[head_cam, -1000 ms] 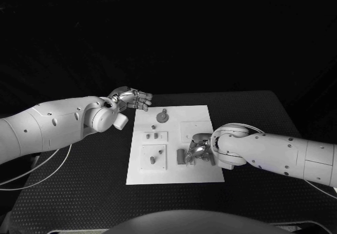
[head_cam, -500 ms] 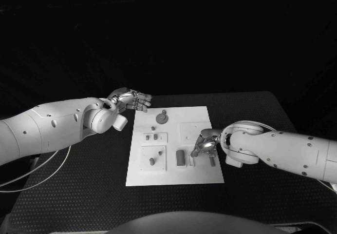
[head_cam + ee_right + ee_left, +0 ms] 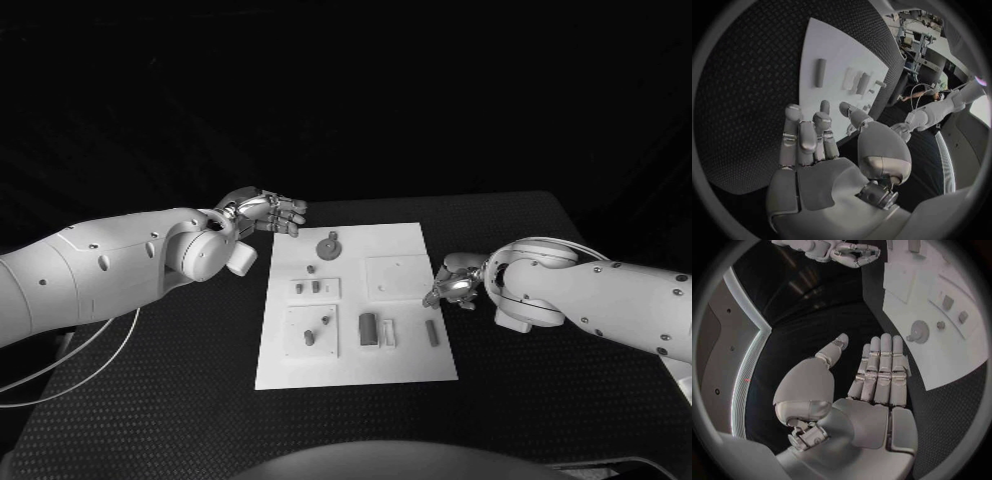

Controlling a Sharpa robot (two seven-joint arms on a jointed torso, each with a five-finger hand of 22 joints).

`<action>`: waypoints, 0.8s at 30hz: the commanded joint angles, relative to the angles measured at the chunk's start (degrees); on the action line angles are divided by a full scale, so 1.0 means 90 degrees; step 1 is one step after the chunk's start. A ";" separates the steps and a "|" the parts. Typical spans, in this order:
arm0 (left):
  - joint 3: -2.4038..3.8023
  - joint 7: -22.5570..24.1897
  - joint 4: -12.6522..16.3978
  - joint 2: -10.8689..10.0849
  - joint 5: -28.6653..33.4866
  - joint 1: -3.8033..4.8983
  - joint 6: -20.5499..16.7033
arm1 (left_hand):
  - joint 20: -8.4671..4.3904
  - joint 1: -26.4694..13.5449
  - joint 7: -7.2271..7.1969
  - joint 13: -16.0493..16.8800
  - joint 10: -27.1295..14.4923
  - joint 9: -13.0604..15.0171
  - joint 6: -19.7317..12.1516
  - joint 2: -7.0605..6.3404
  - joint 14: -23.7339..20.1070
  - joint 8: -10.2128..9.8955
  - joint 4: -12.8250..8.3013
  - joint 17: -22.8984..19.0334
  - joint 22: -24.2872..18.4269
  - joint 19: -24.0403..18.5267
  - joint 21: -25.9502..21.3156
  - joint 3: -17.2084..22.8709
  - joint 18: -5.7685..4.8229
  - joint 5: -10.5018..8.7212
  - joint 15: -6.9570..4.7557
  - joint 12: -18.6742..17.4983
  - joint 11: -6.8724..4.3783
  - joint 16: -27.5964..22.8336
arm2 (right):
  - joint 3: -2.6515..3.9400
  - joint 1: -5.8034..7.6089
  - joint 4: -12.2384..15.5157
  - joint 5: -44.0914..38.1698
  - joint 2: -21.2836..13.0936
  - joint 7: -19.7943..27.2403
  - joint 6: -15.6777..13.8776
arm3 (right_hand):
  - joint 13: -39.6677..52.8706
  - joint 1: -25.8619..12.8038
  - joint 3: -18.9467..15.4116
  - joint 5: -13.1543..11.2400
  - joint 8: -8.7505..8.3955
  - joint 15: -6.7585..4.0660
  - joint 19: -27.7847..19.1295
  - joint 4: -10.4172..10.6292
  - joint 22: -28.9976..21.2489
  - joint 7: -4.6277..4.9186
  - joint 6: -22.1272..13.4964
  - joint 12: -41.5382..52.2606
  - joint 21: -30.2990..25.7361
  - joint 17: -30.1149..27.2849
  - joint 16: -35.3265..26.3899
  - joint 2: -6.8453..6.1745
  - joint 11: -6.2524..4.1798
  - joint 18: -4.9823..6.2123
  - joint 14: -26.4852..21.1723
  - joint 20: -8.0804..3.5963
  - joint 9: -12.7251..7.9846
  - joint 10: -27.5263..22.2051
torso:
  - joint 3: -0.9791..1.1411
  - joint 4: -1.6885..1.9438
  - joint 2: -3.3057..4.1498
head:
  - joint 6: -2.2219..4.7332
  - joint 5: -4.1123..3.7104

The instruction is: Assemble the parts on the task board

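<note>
The white task board lies in the middle of the black table. On it are a round part with a knob, small parts in the left squares, and long parts near a single bar. My left hand hovers off the board's far left corner, fingers straight, holding nothing. My right hand hangs just off the board's right edge, empty, fingers loosely spread. The left wrist view shows the left hand beside the board. The right wrist view shows the right hand and the bar.
Black textured mat surrounds the board on all sides. A white cable trails under my left arm at the table's left. My right forearm lies over the table's right side.
My right hand has drawn back from over the board's lower right area to its right edge, leaving the bar lying on the board. The left hand has hardly moved.
</note>
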 commanded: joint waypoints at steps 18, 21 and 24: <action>0.0003 0.0050 0.0055 -0.0030 0.0032 0.0003 0.0092 | -0.0015 -0.0044 -0.0025 -0.0005 -0.0039 0.0008 -0.0026 -0.0012 -0.0039 -0.0007 0.0036 0.0010 -0.0011 -0.0042 0.0019 0.0005 0.0073 -0.0016 0.0001 0.0013 -0.0015 -0.0040 | -0.0073 -0.0480 -0.0052 -0.0759 0.0082 -0.0410 0.0374 | -0.0012 -0.0289 0.0058 0.0016 0.0047 -0.0040 0.0018 0.0385 0.0134 -0.0054 0.0109 0.0046 -0.0006 0.0054 0.0010 -0.0262 -0.0076 0.0040 0.0065 -0.0019 0.0141 0.0021 | -0.0009 0.0013 0.0004 | -0.0062 -0.0027; 0.0003 0.0050 0.0057 -0.0034 0.0032 0.0003 0.0100 | -0.0015 -0.0045 -0.0025 -0.0005 -0.0039 0.0008 -0.0026 -0.0013 -0.0040 -0.0007 0.0036 0.0011 -0.0011 -0.0042 0.0019 0.0004 0.0073 -0.0016 0.0001 0.0014 -0.0015 -0.0040 | -0.0077 -0.0541 -0.0040 -0.0752 0.0108 -0.0397 0.0416 | -0.0012 -0.0305 0.0073 0.0016 0.0045 -0.0042 0.0014 0.0432 0.0134 -0.0056 0.0111 0.0047 -0.0004 0.0056 0.0011 -0.0297 -0.0077 0.0040 0.0063 -0.0022 0.0151 0.0020 | -0.0008 0.0011 0.0004 | -0.0080 -0.0021; 0.0003 0.0049 0.0060 -0.0033 0.0032 0.0003 0.0099 | -0.0015 -0.0046 -0.0025 -0.0005 -0.0039 0.0008 -0.0026 -0.0013 -0.0040 -0.0007 0.0037 0.0011 -0.0011 -0.0043 0.0019 0.0003 0.0073 -0.0016 0.0001 0.0014 -0.0015 -0.0041 | -0.0081 -0.0589 -0.0054 -0.0752 0.0145 -0.0402 0.0443 | -0.0012 -0.0303 0.0077 0.0016 0.0044 -0.0042 0.0013 0.0439 0.0134 -0.0056 0.0111 0.0047 -0.0003 0.0043 0.0011 -0.0305 -0.0078 0.0040 0.0054 -0.0023 0.0154 0.0019 | -0.0009 0.0009 0.0003 | -0.0090 -0.0020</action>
